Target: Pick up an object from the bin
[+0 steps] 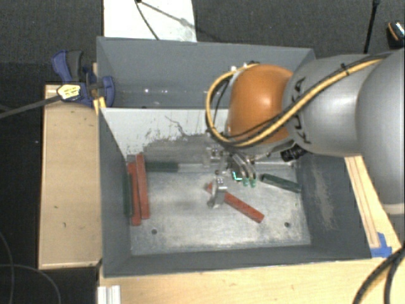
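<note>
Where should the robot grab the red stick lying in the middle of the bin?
Probably the red stick is best gripped around its middle, with the pincer coming straight down and closing across its narrow width. It lies flat and slanted on the bin floor, with bare metal along both long sides.

You see a short bar (247,209) in the bin (209,258), hand (218,197) over its left end, long bars (138,192) well left, pen (283,183) behind it.

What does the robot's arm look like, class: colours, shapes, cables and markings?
The arm is thick, rounded and silver-grey with dark lettering. An orange dome caps its wrist, yellow and black cables loop around it, and the small hand is grey metal.
</note>
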